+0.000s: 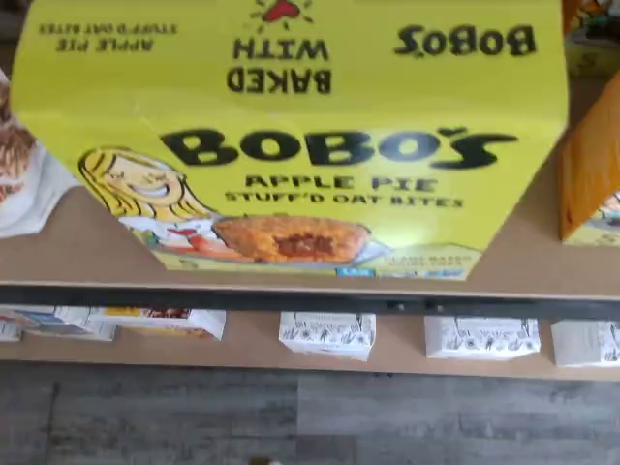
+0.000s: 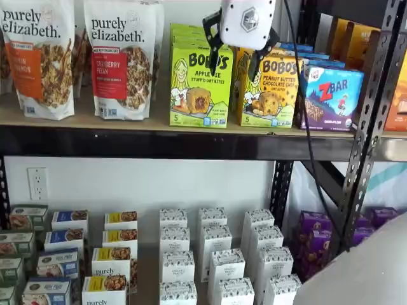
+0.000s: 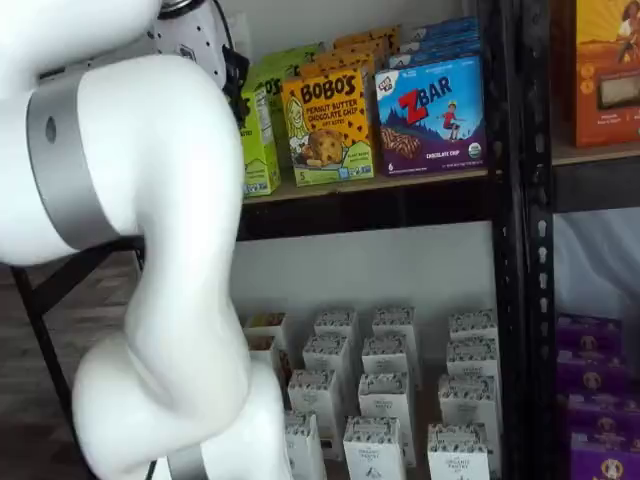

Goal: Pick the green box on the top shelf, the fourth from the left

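The green box (image 2: 198,82) is a lime-green Bobo's Apple Pie carton standing upright on the top shelf (image 2: 127,122), a tan board with a black front beam. It fills the wrist view (image 1: 291,145), and its side shows in a shelf view (image 3: 258,140) behind my arm. My gripper (image 2: 235,63) hangs in front of the carton's upper right corner. Its two black fingers stand apart, one over the green carton and one over the orange carton. It is open and holds nothing.
The orange Bobo's carton (image 2: 270,86) stands right of the green one, then a blue ZBar box (image 2: 331,95). Granola bags (image 2: 121,60) stand to the left. White cartons (image 2: 213,254) fill the lower shelf. A black upright (image 2: 369,108) rises at the right.
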